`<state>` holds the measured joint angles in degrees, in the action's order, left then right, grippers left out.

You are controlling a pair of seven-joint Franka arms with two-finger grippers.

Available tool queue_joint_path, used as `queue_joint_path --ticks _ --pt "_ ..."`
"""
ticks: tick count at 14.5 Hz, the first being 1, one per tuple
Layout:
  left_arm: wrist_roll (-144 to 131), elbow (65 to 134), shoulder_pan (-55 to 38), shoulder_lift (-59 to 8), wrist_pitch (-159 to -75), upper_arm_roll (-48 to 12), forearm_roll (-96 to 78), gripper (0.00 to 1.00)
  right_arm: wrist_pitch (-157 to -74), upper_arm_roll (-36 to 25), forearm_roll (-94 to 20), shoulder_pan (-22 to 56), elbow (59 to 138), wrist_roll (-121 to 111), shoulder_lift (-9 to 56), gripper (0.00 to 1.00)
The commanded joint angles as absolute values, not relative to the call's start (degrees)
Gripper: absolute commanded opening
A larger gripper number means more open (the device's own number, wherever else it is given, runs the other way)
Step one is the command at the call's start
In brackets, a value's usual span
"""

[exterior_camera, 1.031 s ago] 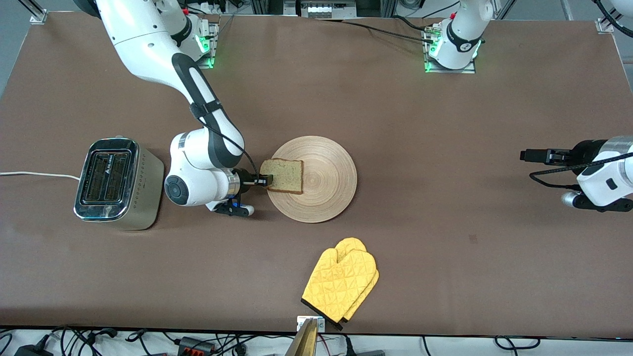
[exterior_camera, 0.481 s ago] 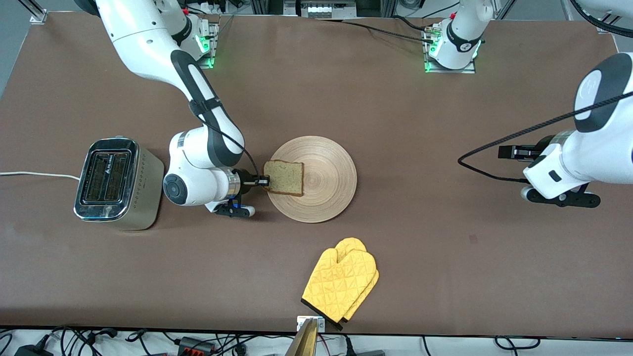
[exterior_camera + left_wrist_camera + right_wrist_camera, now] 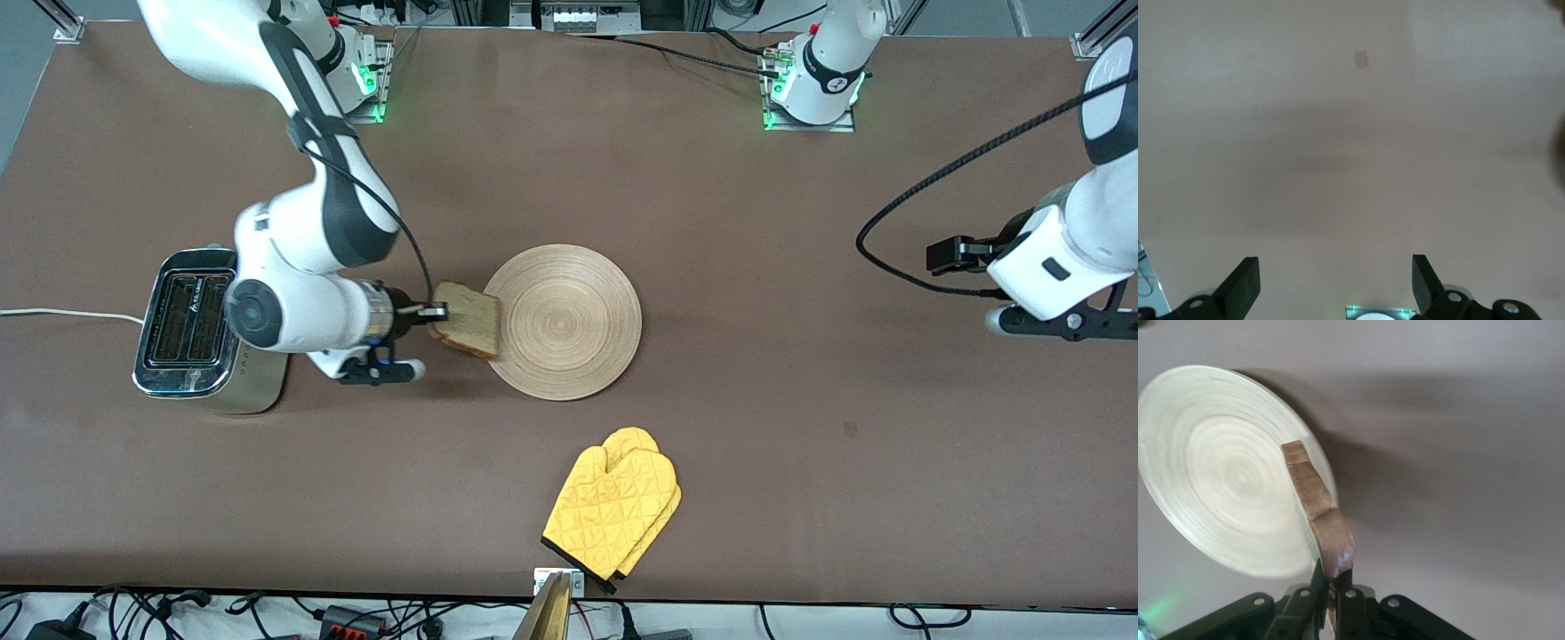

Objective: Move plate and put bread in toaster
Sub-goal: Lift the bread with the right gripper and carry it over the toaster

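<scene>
My right gripper (image 3: 437, 312) is shut on the bread (image 3: 467, 331), a speckled tan slice with a dark crust, and holds it in the air over the plate's edge on the toaster's side. In the right wrist view the bread (image 3: 1321, 520) stands edge-on between the fingers (image 3: 1333, 595). The round light-wood plate (image 3: 569, 324) lies bare at mid table; it also shows in the right wrist view (image 3: 1218, 473). The toaster (image 3: 200, 324) stands toward the right arm's end, partly hidden by the right arm. My left gripper (image 3: 1336, 283) is open and empty, high over the left arm's end of the table (image 3: 956, 253).
A yellow oven mitt (image 3: 615, 509) lies nearer the front camera than the plate, close to the table's front edge. The toaster's white cord (image 3: 62, 313) runs off the table's end. A small tan mark (image 3: 1361, 59) shows on the brown table surface.
My right gripper has lifted the bread off the plate and carried it toward the toaster. My left arm swung in over the table, then drew back and rose.
</scene>
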<state>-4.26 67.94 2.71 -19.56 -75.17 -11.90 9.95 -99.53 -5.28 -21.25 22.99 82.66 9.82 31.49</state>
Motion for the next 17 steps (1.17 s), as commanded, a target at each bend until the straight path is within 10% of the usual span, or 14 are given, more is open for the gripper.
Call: queue_joint_path --ticks 1,8,17 --pt "-5.36 81.97 8.32 -11.00 -84.26 -12.39 2.23 1.00 -89.60 -9.03 -16.89 21.10 77.54 8.97 30.59 0.00" --pt "-4.66 96.14 10.72 -1.59 -94.30 -12.48 1.32 1.00 -73.84 -22.05 -8.11 21.62 69.44 8.26 30.59 0.00" --pt "-4.83 95.63 10.90 -1.76 -94.22 -12.30 0.70 1.00 -73.20 -24.08 9.93 18.82 64.95 -8.34 31.29 0.00"
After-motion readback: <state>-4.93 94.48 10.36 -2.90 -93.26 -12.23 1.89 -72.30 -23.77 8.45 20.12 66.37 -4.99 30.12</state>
